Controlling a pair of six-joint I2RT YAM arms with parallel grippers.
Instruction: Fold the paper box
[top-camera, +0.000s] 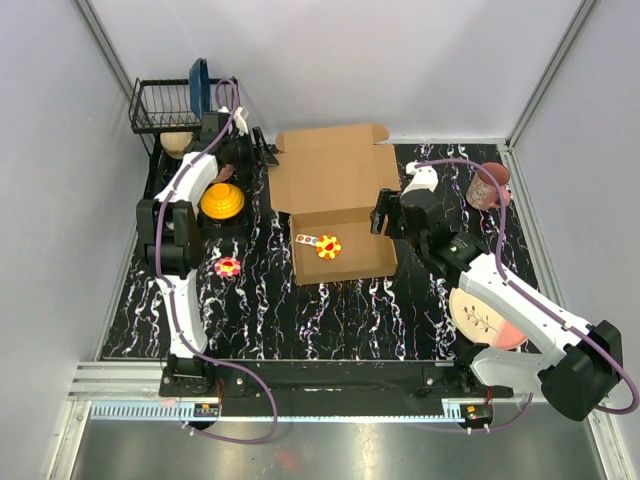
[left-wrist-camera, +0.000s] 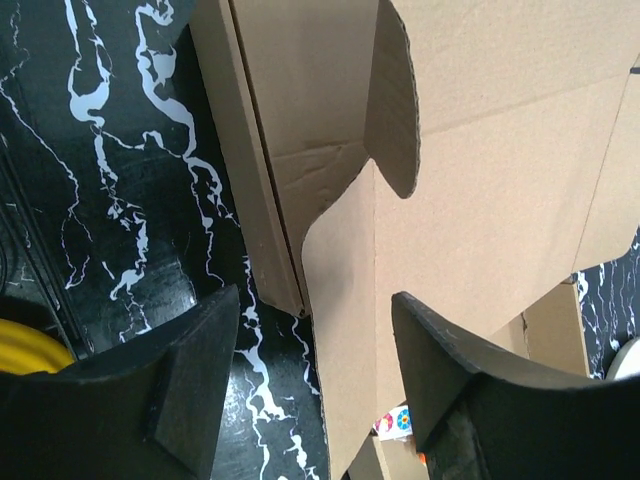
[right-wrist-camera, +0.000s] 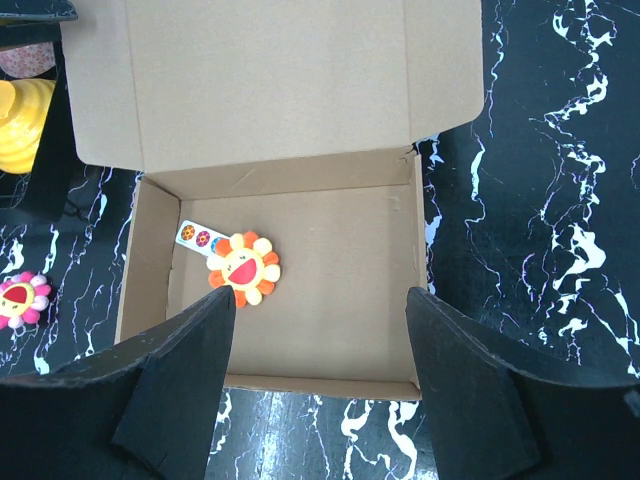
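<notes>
In the middle of the counter (top-camera: 330, 310), the paper box (top-camera: 330, 180) has its tray walls up around a flower toy (right-wrist-camera: 243, 268), but its lid lies open toward the frame's top and remains to be closed, while the left end effector (left-wrist-camera: 315, 340) and the right end effector (right-wrist-camera: 320, 340) both have their fingers apart.

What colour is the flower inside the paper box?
The flower is orange and yellow, best seen from the right wrist.

Under right claw (right-wrist-camera: 320, 295): open paper box (right-wrist-camera: 270, 80), flower toy (right-wrist-camera: 243, 268) inside.
Ahead of left claw (left-wrist-camera: 312, 300): paper box flap blocks.
</notes>
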